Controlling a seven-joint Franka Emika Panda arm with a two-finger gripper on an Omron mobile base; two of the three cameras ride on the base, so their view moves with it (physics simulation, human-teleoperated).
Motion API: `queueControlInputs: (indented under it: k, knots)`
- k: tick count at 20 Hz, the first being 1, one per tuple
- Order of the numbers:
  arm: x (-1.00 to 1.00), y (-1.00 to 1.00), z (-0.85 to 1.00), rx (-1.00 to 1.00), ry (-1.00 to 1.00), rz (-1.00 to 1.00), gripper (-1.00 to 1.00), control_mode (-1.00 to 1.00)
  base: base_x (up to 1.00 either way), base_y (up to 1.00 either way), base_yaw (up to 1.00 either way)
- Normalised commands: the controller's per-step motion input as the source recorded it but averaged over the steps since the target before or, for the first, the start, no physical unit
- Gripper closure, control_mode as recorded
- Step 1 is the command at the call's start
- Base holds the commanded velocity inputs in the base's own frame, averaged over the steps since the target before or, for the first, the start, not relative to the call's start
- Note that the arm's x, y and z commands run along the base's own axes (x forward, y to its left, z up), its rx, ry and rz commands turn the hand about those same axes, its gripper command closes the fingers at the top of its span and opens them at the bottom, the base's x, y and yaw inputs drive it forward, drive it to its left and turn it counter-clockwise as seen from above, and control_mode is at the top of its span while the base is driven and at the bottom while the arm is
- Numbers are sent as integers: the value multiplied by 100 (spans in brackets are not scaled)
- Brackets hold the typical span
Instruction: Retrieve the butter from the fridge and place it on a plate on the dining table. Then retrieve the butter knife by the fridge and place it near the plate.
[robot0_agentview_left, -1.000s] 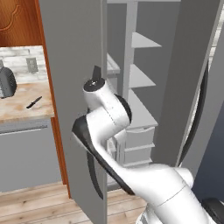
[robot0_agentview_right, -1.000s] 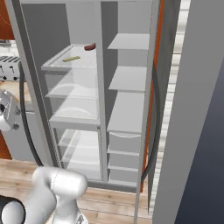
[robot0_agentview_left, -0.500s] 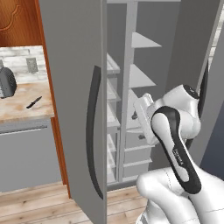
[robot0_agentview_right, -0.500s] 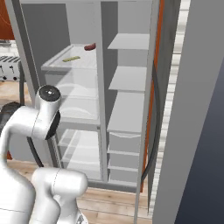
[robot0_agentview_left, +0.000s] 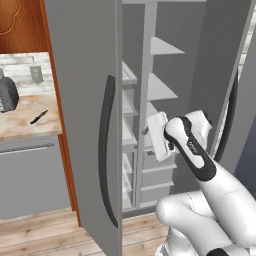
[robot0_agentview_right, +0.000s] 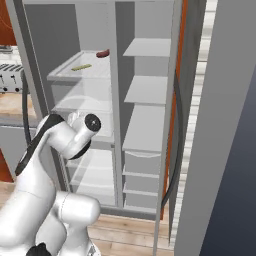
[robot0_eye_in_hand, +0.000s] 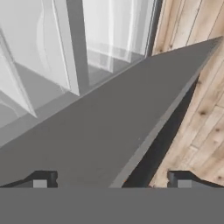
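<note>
The fridge (robot0_agentview_right: 150, 100) stood open in front of me, both doors swung out, and that was the point: I needed a clear way in to the shelves. The butter (robot0_agentview_right: 81, 67) lay flat on the top shelf of the fridge's left half, a thin pale stick near the front, with a small dark reddish item (robot0_agentview_right: 102, 53) just behind it toward the back wall. My gripper (robot0_eye_in_hand: 112, 183) was spread wide and held nothing; the fingertips (robot0_eye_in_hand: 40, 180) stood well apart, pointing at the inner face of the fridge's left door (robot0_agentview_left: 85, 125). I judged that pose as a swing between positions, not a reach, since the hand sat well below the butter's shelf. Left of the fridge, on the counter (robot0_agentview_left: 25, 120), the butter knife (robot0_agentview_left: 38, 117) waited, lying flat and untouched, with a dark appliance (robot0_agentview_left: 7, 93) beside it. Next I'd have to lift and turn the hand up to that top shelf.
</note>
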Motion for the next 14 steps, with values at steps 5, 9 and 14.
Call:
queueControlInputs:
  k: [5, 9, 14]
  knots:
    - [83, 29, 0, 0, 14, 19, -100, -100, 0, 0, 0]
    - [67, 53, 0, 0, 11, 20, -100, -100, 0, 0, 0]
    - [38, 42, 0, 0, 1, 19, -100, -100, 0, 0, 0]
